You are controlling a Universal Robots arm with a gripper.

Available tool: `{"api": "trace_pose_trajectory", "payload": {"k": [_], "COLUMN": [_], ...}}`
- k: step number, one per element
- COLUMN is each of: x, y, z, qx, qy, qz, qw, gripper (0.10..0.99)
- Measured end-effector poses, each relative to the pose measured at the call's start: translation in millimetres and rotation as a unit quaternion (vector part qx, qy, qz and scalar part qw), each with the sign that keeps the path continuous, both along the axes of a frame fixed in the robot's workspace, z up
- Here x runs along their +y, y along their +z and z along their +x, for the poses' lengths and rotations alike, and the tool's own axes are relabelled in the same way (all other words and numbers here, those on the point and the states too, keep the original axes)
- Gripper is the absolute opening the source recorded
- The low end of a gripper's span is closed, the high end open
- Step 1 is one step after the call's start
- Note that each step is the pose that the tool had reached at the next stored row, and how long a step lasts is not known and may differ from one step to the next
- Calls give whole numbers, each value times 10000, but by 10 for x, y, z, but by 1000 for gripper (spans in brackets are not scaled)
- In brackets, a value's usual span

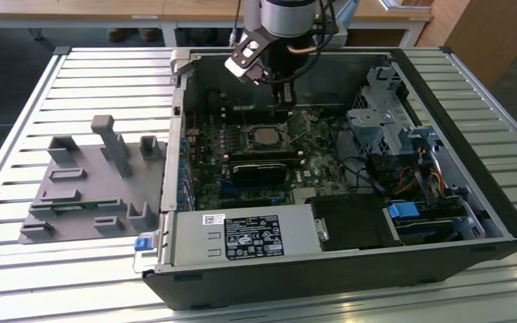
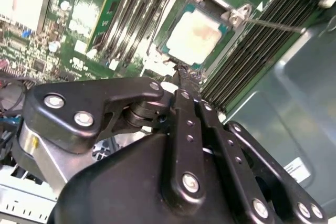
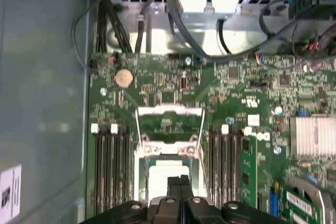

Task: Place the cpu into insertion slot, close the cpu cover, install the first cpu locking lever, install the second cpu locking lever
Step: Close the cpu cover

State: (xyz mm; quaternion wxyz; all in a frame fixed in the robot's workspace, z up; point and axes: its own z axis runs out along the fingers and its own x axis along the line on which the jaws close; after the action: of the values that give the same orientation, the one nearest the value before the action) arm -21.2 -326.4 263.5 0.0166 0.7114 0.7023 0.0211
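Gripper (image 3: 180,181) is pinched closed with nothing in it, tips right over the edge of the cpu (image 3: 157,177), which lies flat on the motherboard (image 3: 236,87) straight below.

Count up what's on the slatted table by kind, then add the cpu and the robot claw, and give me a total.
computer case: 1
grey fixture tray: 1
cpu: 1
claw: 1
Total: 4
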Motion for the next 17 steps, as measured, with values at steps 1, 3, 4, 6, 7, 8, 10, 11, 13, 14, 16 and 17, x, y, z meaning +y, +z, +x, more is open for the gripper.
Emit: {"api": "trace_pose_trajectory", "payload": {"k": [1,3,4,6,7,8,10,11,13,14,16,17], "x": [0,0,0,3,6,9,14,16,20,22,27,30], "y": [0,-1,-2,-4,-6,-9,-17,-19,-25,-28,-33,-36], "z": [33,94,118,165,190,216,269,292,331,346,374,389], "qx": [4,13,15,21,24,27,32,36,40,40,41,42], "qy": [1,0,1,1,0,0,1,0,1,1,1,0], "qz": [0,1,1,0,-1,-1,1,0,0,1,1,0], "qw": [10000,10000,10000,10000,10000,10000,10000,10000,10000,10000,10000,10000], "gripper": [106,106,106,106,106,106,106,106,106,106,106,106]}}
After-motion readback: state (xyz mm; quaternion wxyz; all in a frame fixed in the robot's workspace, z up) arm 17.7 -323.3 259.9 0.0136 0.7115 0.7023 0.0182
